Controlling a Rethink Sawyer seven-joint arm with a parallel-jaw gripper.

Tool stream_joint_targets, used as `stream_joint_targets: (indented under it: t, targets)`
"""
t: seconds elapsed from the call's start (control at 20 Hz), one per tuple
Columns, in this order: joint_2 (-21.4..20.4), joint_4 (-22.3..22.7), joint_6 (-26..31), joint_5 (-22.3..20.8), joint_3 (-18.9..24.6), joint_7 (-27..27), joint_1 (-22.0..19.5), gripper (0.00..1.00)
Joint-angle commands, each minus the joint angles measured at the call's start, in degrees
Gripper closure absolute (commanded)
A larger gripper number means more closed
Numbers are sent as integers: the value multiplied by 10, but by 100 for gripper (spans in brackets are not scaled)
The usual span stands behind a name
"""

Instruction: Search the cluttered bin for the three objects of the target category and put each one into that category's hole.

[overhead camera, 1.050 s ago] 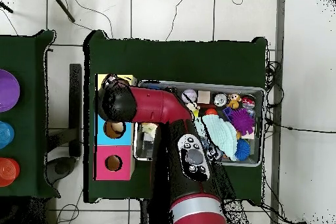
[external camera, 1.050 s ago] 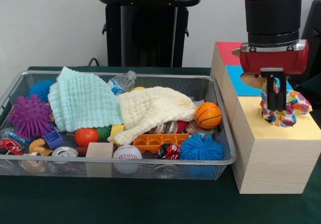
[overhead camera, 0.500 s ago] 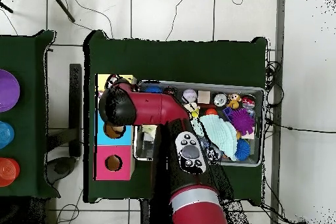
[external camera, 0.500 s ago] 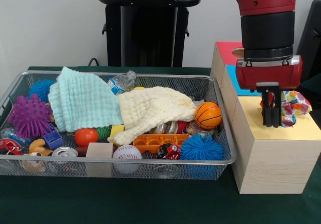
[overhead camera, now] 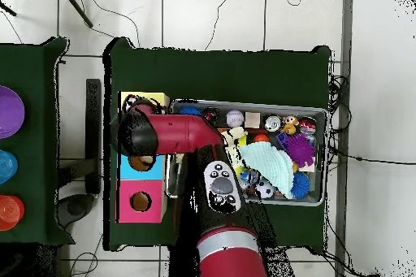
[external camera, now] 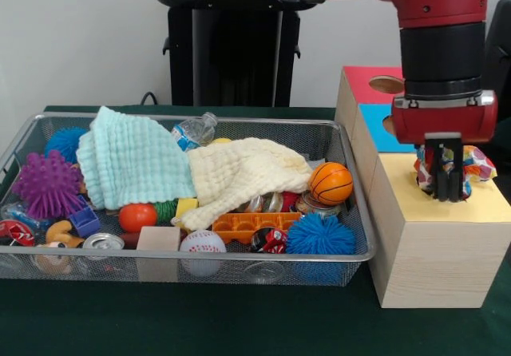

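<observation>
Front view: we see the gripper [external camera: 447,182] over the yellow box [external camera: 435,244]
Fingers: pressed together, nothing pinched
Cloth [external camera: 471,164]: patterned, bunched behind gripper
Bin [external camera: 351,212]: cluttered

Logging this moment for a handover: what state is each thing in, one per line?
Gripper: shut, over the yellow box top.
Multicoloured patterned cloth: bunched on the yellow-topped wooden box, behind the gripper.
Wire mesh bin: full of clutter.
Mint green cloth: draped over toys.
Cream cloth: draped beside it.
</observation>
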Motion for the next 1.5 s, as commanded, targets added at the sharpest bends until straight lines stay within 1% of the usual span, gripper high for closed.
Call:
stream_joint_targets:
  t: [0.05,0.15,0.3,0.65,0.85,1.0,1.15,1.25,1.4,1.5]
  targets:
    - [0,-105,274,6,-31,33,24,100]
    - [3,-137,334,4,-25,28,21,100]
    - [12,-169,372,-2,-13,24,14,100]
    - [34,-203,391,-25,-1,2,-1,100]
    - [43,-208,369,-37,-5,-3,-7,100]
    - [44,-191,325,-35,-4,6,-12,100]
    - [47,-184,291,-42,-7,15,-10,100]
    - [50,-185,276,-49,-14,22,-6,100]
    - [49,-181,267,-52,-13,12,-11,100]
    - [46,-170,257,-49,-8,6,-18,100]
